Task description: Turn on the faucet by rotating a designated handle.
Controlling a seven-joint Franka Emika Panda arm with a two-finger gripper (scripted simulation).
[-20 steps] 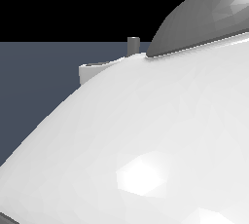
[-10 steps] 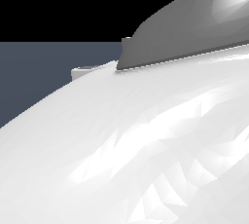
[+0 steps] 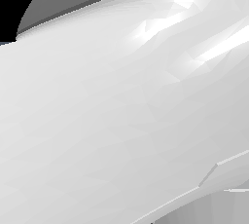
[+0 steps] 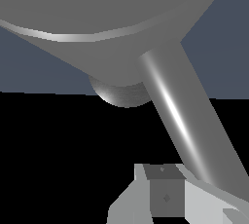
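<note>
The background was a flat slate-blue surface (image 4: 228, 33) under black void. The glossy white robot arm (image 3: 121, 121) filled the exterior view. In the wrist view, the matte grey faucet (image 4: 97, 13) loomed close; its shiny cylindrical handle (image 4: 180, 116) slanted down to just beside the gripper (image 4: 168, 196), whose opening could not be determined.

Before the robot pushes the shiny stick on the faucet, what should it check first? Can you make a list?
1. Handle in sight: ok, the wrist view shows the shiny rod sticking out from the faucet.
2. Gripper near the handle: ok, the rod runs down right beside a fingertip.
3. Gripper touching the handle: cannot tell, the rod's end is hidden by the finger.
4. Gripper open or shut: cannot tell, only part of it shows.
5. Outside view of the scene: not ok, the white robot arm fills the exterior view and hides the faucet.
</note>
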